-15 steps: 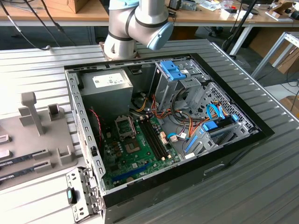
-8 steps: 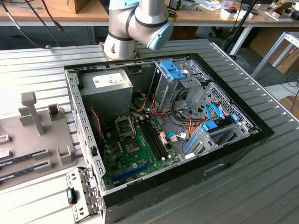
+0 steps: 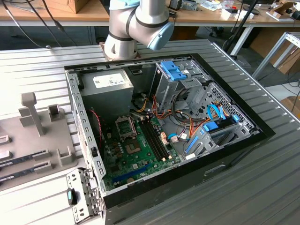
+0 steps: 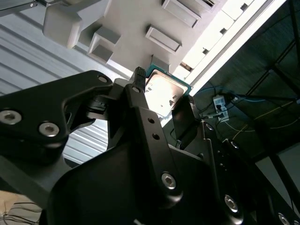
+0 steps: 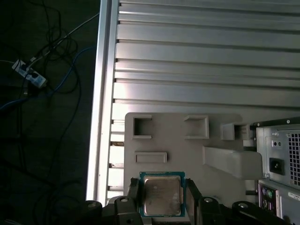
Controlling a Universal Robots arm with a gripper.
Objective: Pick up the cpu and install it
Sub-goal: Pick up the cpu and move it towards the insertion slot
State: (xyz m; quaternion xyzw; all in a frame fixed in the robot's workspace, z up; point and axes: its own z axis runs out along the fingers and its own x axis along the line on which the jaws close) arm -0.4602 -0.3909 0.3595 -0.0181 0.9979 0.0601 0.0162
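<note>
The cpu is a small square chip with a silver-grey top and a thin green rim. It sits between the two dark fingers of my gripper, which is shut on its edges. It hangs well above the grey parts tray. In the second wrist view the cpu gleams between the fingertips of the gripper. In the exterior view the open computer case lies on the table, with the motherboard's open socket inside it. The arm rises at the back.
The grey tray with its upright posts lies at the exterior view's left of the case. Inside the case are a power supply, memory slots, a blue-latched drive cage and loose cables. Beyond the ribbed table's edge is floor with wires.
</note>
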